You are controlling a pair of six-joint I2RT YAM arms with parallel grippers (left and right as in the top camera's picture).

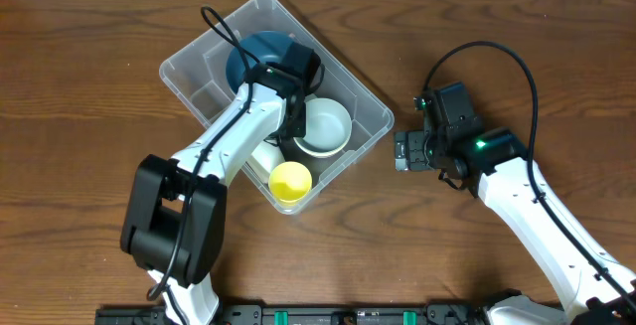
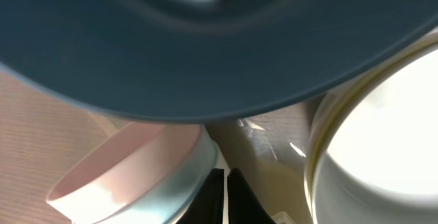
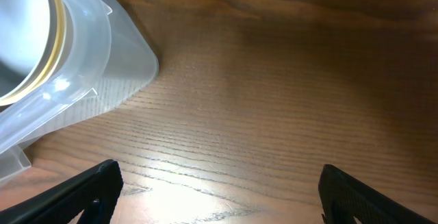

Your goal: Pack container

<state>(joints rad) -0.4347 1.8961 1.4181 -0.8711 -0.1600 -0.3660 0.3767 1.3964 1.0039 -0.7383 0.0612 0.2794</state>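
The left tool, closed on nothing, sat between the blue bowl and the white bowl in the container; withdrawal could snag either rim. The right tool stood wide open, empty.

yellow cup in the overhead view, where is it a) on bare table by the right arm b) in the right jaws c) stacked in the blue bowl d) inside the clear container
d: the yellow cup sits inside the container, at its near corner by the white bowl.
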